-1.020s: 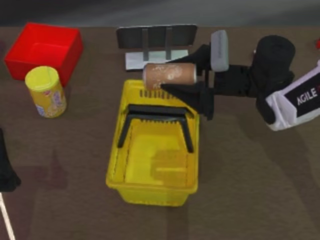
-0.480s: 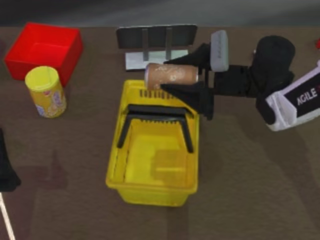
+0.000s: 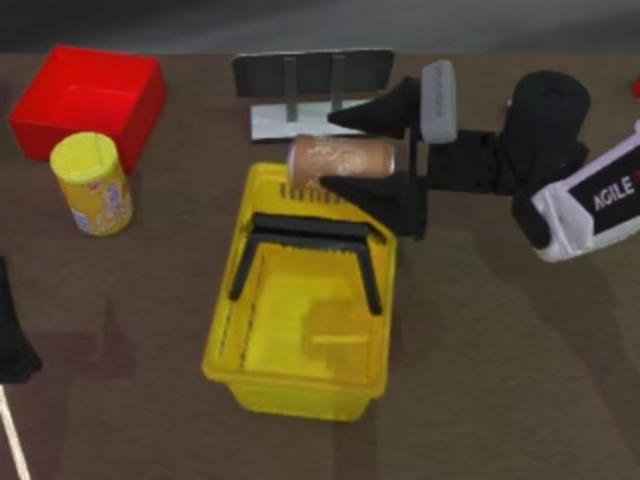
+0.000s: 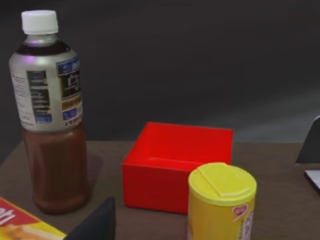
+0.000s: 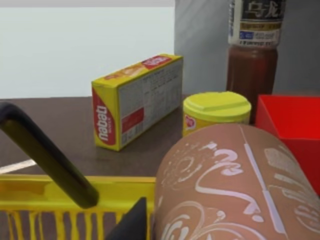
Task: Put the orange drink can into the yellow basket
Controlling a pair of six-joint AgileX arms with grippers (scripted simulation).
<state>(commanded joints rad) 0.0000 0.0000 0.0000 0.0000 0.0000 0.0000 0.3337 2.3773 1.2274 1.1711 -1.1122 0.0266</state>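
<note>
- Orange drink can (image 3: 340, 160) lies sideways at the yellow basket (image 3: 225, 345)'s far rim, between the right gripper (image 3: 375, 148)'s spread, slack-looking fingers.
- Perched there, it could roll off outside instead of in.
- Left arm parked at the table's left edge.

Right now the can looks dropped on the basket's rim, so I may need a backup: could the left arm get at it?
Probably not easily. The left gripper sits parked at the table's left edge, while the orange drink can lies on the yellow basket's far rim, between the open right gripper's fingers.
</note>
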